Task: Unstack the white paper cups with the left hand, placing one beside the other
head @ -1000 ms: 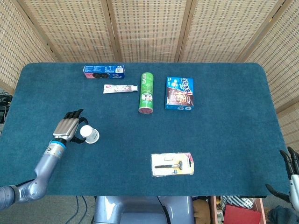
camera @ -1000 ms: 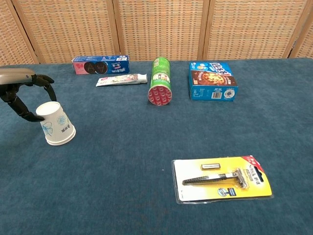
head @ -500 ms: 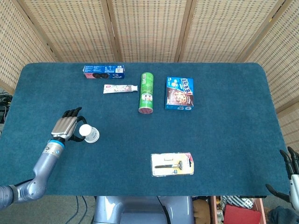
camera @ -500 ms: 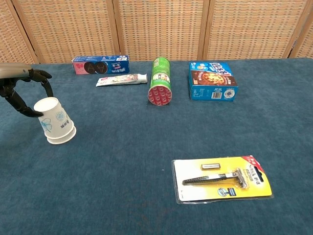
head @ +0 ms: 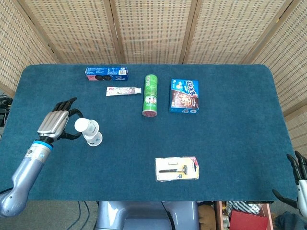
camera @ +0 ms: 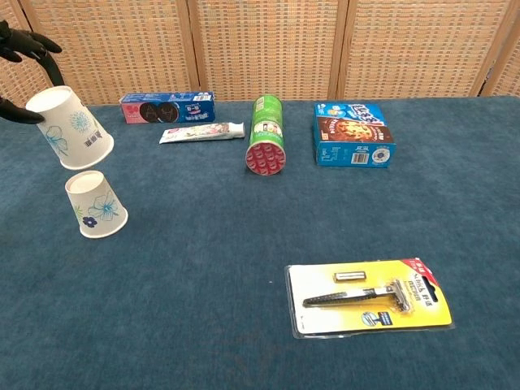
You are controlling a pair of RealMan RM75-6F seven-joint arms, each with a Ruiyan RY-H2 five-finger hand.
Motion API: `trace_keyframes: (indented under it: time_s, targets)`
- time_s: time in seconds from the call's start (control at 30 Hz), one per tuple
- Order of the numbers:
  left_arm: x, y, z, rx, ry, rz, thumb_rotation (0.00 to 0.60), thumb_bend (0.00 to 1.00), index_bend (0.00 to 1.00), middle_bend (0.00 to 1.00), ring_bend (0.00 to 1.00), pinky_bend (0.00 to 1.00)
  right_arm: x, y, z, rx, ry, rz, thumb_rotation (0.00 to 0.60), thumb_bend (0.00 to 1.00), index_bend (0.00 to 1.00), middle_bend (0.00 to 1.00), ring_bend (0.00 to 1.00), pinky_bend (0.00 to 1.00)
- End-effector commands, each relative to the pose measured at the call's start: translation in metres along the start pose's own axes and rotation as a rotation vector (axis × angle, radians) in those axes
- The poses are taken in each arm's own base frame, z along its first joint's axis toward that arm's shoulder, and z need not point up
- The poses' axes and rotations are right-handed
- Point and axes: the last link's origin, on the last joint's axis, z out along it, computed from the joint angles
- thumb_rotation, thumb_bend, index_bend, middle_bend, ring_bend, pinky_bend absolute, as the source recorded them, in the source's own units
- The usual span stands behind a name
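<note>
My left hand (head: 53, 124) (camera: 20, 57) holds a white paper cup (camera: 69, 128) (head: 82, 125) with a blue flower print, upside down and tilted, lifted clear above the table. Below it a second white paper cup (camera: 96, 205) (head: 93, 139) stands upside down on the blue cloth at the left, apart from the raised one. Only the fingertips of my left hand show at the top left corner of the chest view. My right hand (head: 298, 177) peeks in at the bottom right corner of the head view, away from the cups, fingers apart.
At the back lie a blue biscuit pack (head: 106, 73), a toothpaste tube (head: 123, 90), a green crisp can (head: 151, 95) on its side and a blue cookie box (head: 184, 96). A razor in yellow packaging (head: 176, 168) lies near the front edge.
My left hand has lifted the upper cup up, off the lower cup. The lower cup now stands alone on the cloth.
</note>
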Motion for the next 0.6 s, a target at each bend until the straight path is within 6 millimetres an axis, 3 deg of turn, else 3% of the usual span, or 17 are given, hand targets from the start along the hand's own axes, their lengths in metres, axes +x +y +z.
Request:
trace_keyframes:
  time_s: [0.03,0.2,0.6]
  targets:
    - [-0.002,0.008,-0.008,-0.042,-0.01,0.008,0.6,0.28,0.4,0.0,0.0,0.0,0.0,0.0,0.0,0.003,-0.002,0.001,0.6,0.0,0.0,0.0,0.0,0.0]
    - [-0.017,0.018,0.0,-0.059,-0.036,0.016,0.6,0.28,0.4,0.0,0.0,0.0,-0.001,-0.001,-0.001,0.01,-0.007,0.002,0.6,0.0,0.0,0.0,0.0,0.0]
    - [-0.075,0.047,0.049,-0.011,-0.126,0.002,0.6,0.28,0.4,0.0,0.0,0.0,-0.004,0.004,0.005,-0.019,-0.023,0.005,0.6,0.0,0.0,0.0,0.0,0.0]
